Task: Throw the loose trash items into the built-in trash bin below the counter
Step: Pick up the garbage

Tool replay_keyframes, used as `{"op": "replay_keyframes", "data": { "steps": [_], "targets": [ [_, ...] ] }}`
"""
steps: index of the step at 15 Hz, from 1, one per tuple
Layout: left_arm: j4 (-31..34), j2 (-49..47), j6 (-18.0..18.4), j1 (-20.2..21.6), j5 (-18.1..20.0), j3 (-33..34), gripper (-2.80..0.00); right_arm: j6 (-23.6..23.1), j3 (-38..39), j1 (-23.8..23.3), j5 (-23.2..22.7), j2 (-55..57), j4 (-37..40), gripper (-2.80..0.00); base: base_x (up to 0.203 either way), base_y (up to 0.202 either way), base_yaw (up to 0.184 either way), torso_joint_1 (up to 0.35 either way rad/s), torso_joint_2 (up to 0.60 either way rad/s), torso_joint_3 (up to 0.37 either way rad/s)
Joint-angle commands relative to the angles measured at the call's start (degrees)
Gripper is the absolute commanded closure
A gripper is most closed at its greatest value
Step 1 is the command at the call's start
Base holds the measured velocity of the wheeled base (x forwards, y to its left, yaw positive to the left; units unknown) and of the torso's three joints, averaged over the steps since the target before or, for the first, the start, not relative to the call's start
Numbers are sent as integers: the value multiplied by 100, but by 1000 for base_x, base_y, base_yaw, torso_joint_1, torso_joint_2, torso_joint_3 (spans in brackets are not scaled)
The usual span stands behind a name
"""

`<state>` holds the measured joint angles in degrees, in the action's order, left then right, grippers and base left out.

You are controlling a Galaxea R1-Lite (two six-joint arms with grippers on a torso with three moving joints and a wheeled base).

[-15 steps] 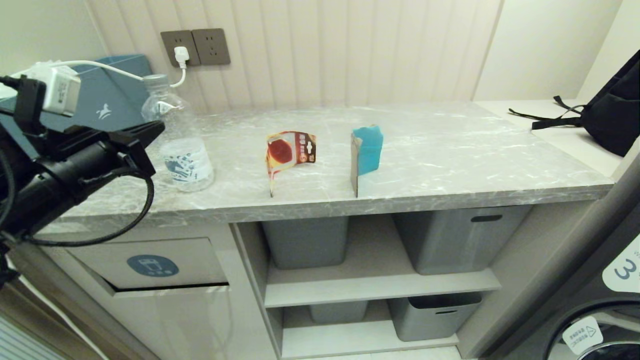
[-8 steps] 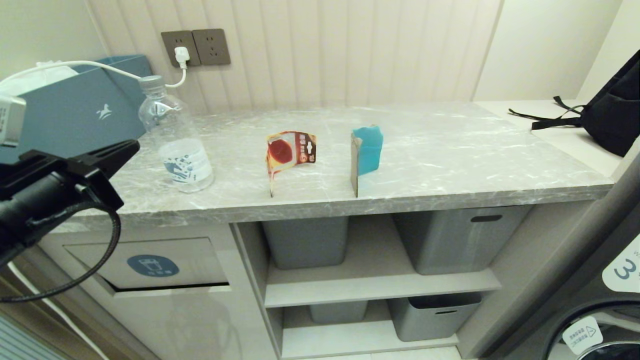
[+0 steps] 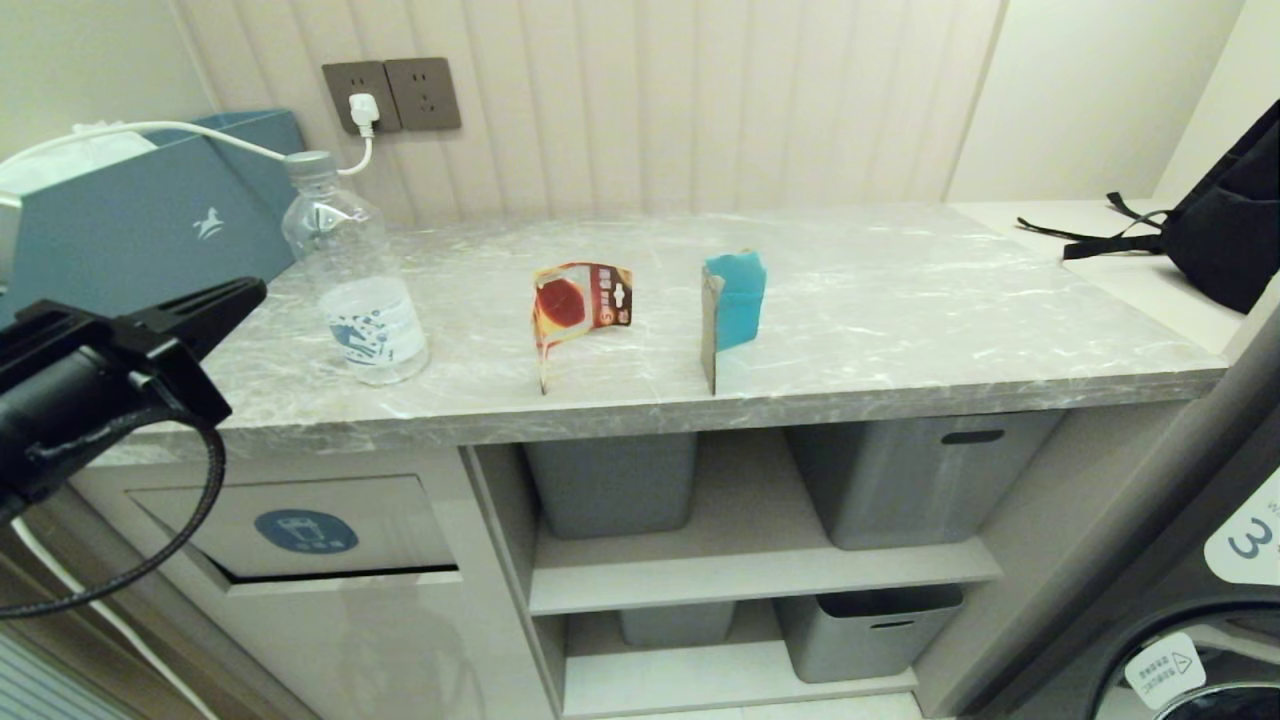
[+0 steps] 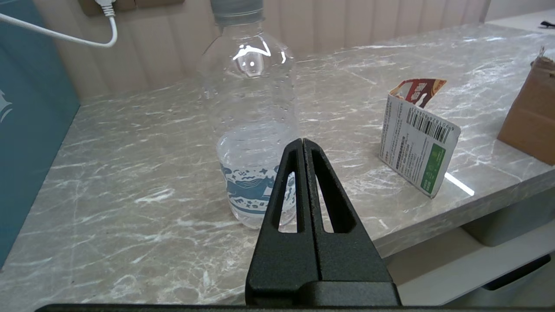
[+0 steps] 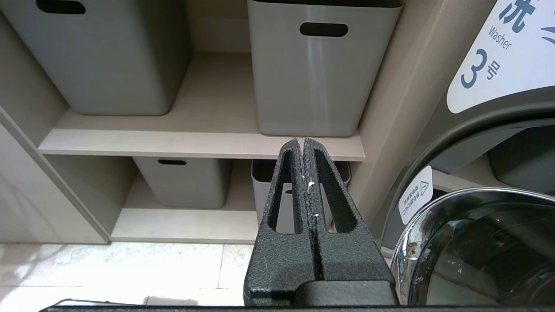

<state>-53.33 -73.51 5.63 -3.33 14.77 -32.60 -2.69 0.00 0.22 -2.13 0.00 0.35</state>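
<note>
A clear plastic water bottle (image 3: 352, 280) (image 4: 251, 130) stands upright at the left of the grey marble counter (image 3: 900, 330). To its right stands a bent red-orange blister card (image 3: 578, 305) (image 4: 418, 147), then a folded teal-and-brown cardboard piece (image 3: 732, 305) (image 4: 531, 117). My left gripper (image 3: 248, 292) (image 4: 302, 141) is shut and empty, hanging over the counter's left front edge, short of the bottle. Under the counter at left is the built-in trash bin (image 3: 300, 525), its flap with the round blue sticker slightly ajar. My right gripper (image 5: 302, 141) is shut, parked low before the shelves.
A large blue-grey box (image 3: 130, 225) stands behind my left arm. A white plug and cable (image 3: 362, 115) hang from the wall socket. Grey storage bins (image 3: 910, 475) (image 5: 321, 65) fill the shelves. A black backpack (image 3: 1220, 215) lies at far right, a washer (image 3: 1200, 640) below it.
My left arm has drawn back to the left, away from the bottle. The bottle, the card and the cardboard have not moved.
</note>
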Motion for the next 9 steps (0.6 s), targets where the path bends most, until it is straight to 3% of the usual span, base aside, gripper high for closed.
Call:
{"op": "replay_keyframes", "data": {
  "steps": [1, 3, 5, 6, 9],
  "targets": [
    [-53, 113, -94, -1, 16, 6, 0, -3, 0, 4, -6, -9, 0, 0, 0, 0, 0, 0, 0, 0],
    [-74, 489, -93, 3, 7, 325, 0, -3, 0, 4, -1, -9, 0, 0, 0, 0, 0, 0, 0, 0],
    [-109, 827, 217, 43, -135, 768, 0, -3, 0, 4, -3, -9, 0, 0, 0, 0, 0, 0, 0, 0],
    [-206, 863, 398, 68, -218, 840, -280, -3, 0, 4, 2, -9, 0, 0, 0, 0, 0, 0, 0, 0],
    [-274, 873, 386, 78, -221, 834, -280, -3, 0, 4, -5, -9, 0, 0, 0, 0, 0, 0, 0, 0]
  ]
}}
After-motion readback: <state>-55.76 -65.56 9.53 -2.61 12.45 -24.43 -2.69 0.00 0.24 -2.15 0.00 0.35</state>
